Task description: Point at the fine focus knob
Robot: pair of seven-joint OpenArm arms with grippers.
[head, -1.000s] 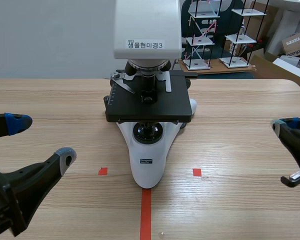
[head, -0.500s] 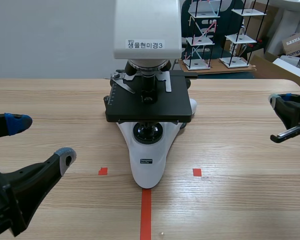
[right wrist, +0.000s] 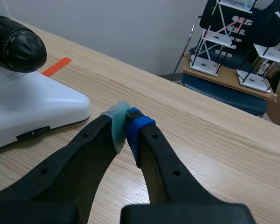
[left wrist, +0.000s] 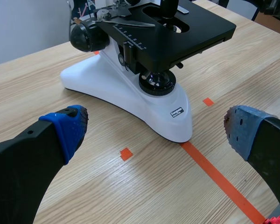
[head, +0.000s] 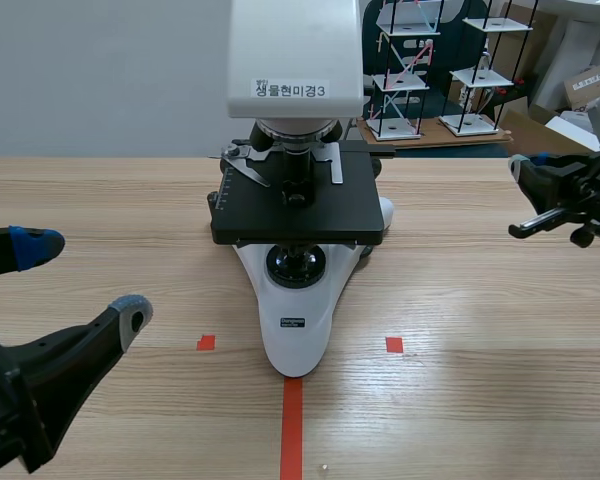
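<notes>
Hovering right gripper (right wrist: 126, 127) with pads pressed together on nothing, well apart from the black focus knob (right wrist: 16, 44) sitting ahead and aside on the microscope (head: 295, 200); resting left gripper (head: 80, 280) spread wide, low over the table (head: 480, 330).

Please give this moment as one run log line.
left gripper: open, near microscope base | right gripper: shut, apart from focus knob | pointing: not yet done

A light wooden table (head: 480, 400) bears one white-and-black microscope (head: 298, 320) at its centre, narrow foot toward 6 o'clock, meeting an orange-red tape line (head: 292, 430). Small tape squares (head: 206, 342) flank the foot at 9 and 3 o'clock.
</notes>
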